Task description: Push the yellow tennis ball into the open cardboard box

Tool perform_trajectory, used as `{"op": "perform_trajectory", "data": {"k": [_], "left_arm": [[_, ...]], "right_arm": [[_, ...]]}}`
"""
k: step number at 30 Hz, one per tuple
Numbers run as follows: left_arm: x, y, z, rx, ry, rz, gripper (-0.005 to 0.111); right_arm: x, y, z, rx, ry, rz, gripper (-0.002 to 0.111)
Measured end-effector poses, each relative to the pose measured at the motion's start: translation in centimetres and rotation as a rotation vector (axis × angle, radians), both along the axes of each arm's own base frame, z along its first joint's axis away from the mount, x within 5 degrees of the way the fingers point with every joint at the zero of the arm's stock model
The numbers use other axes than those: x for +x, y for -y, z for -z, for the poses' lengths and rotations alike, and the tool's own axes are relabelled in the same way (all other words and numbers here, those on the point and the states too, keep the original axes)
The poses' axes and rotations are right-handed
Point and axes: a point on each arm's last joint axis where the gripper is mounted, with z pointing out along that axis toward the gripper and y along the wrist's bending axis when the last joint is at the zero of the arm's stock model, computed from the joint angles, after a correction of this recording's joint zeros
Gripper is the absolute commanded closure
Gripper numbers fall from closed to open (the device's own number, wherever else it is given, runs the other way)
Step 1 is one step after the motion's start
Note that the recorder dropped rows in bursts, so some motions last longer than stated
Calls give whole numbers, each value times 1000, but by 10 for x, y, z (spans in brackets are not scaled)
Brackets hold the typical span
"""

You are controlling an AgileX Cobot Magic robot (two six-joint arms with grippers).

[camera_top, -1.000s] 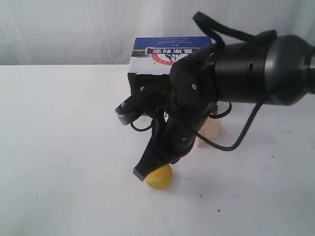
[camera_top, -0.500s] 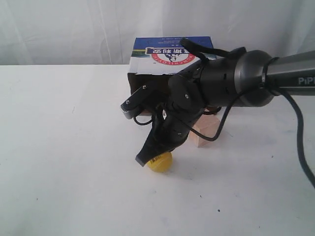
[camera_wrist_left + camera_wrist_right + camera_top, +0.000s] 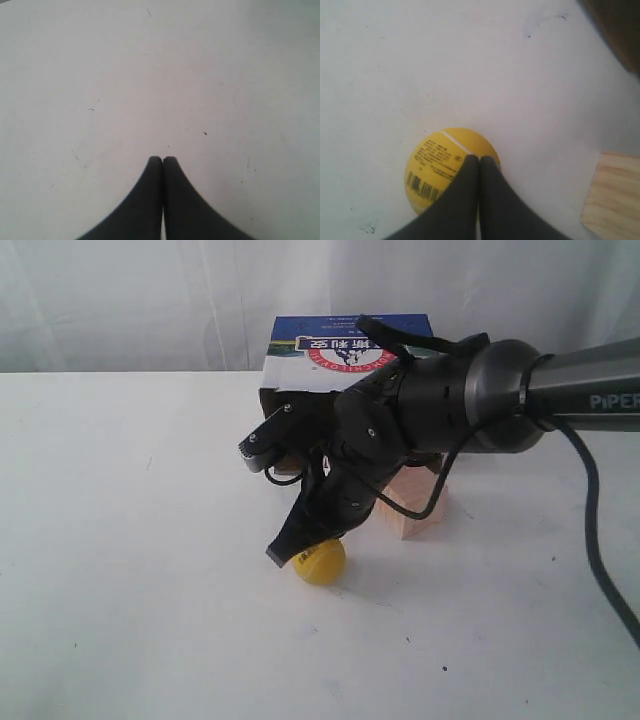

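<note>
Tennis ball on specked white table, white curtain in bkgd.

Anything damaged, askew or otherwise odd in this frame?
The open cardboard box has a straight, untorn front edge. A wooden cube sits turned corner-on just before its opening, not far from the yellow tennis ball. Nothing looks spilled.

White table bears ball, cube, box

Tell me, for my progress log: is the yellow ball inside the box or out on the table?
Out. The ball sits on the white table, short of the box, by the shut right tool.
</note>
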Motion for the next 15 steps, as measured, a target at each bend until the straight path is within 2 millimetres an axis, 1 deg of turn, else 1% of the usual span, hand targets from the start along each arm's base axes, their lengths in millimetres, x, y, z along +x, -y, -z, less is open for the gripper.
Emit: {"op": "perform_trajectory", "data": {"k": [4,11,13,15], "left_arm": [[0,0,0,0,0,0,107],[0,0,0,0,0,0,107],[0,0,0,0,0,0,107],[0,0,0,0,0,0,107]], "right_arm": [[2,-1,-7,3,6,2,108],[-1,2,-43,72,62,39,108],[-4,3,-46,70,48,55,108],[-8,2,-45,51,22,57,108]]}}
